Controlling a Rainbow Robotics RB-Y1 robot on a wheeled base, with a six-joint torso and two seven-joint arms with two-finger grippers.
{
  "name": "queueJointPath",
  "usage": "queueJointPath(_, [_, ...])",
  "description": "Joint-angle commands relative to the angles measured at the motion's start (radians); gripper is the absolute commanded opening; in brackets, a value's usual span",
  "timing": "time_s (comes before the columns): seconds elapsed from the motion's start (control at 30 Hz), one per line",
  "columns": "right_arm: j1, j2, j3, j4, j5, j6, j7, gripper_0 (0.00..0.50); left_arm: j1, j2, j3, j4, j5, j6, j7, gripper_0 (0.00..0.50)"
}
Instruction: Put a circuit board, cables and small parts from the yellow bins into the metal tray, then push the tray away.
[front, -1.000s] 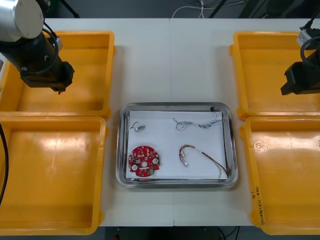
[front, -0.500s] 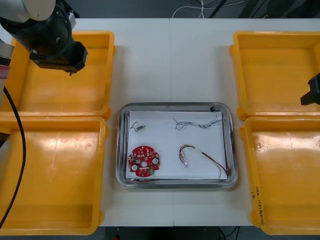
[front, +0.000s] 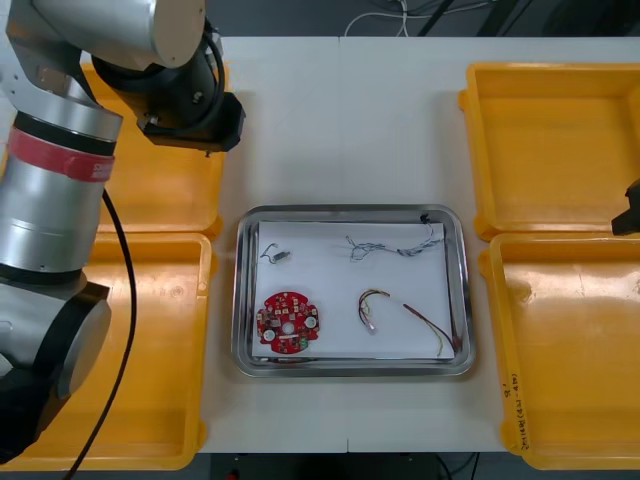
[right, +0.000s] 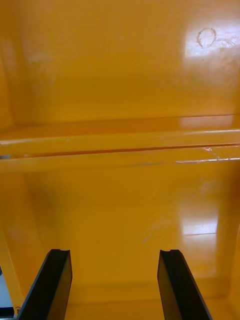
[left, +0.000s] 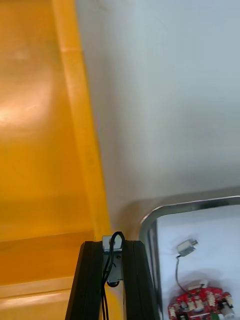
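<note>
My left gripper (front: 207, 150) hangs over the right rim of the far left yellow bin (front: 150, 195), behind the tray's far left corner. In the left wrist view the left gripper (left: 112, 246) is shut on a black cable (left: 114, 239) with a small metal end. The metal tray (front: 350, 212), white inside, holds a round red circuit board (front: 289, 322), a small metal part (front: 280, 256), a blue and white cable (front: 392, 243) and a red and yellow cable (front: 405, 318). My right gripper (right: 115, 285) is open over the empty right bins; its arm (front: 630, 210) sits at the right edge.
The near left bin (front: 100, 350), far right bin (front: 545, 140) and near right bin (front: 570, 350) look empty. Bare table (front: 340, 120) lies behind the tray. The left wrist view shows the tray's corner (left: 150, 222), the small metal part (left: 186, 246) and the circuit board (left: 202, 305).
The left arm has swung right from over the far left bin to its right rim, nearer the tray, still gripping the cable. The right arm has drawn back to the right edge.
</note>
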Motion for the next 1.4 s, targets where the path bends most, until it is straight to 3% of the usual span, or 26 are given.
queueJointPath(0.03, [0.025,-0.051,-0.043,-0.026,-0.005,-0.010,0.005,0.500,-0.055,-0.082,-0.052,-0.045,-0.050,0.008,0.120,0.000])
queueJointPath(0.33, [0.065,-0.051,-0.041,-0.060,-0.016,-0.019,0.002,0.500,-0.009,-0.147,-0.158,-0.080,-0.066,0.008,0.243,0.000])
queueJointPath(0.57, [0.113,-0.051,-0.043,-0.117,-0.005,-0.080,0.002,0.500,0.074,-0.145,-0.255,-0.114,-0.044,0.004,0.332,0.000])
queueJointPath(1.03, [0.127,-0.051,-0.049,-0.117,0.026,-0.051,-0.002,0.500,0.206,-0.136,-0.362,-0.116,-0.052,-0.171,0.369,0.000])
queueJointPath(1.4, [0.142,-0.051,-0.057,-0.097,0.023,-0.048,-0.012,0.500,0.265,-0.085,-0.419,-0.114,-0.050,-0.254,0.379,0.000])
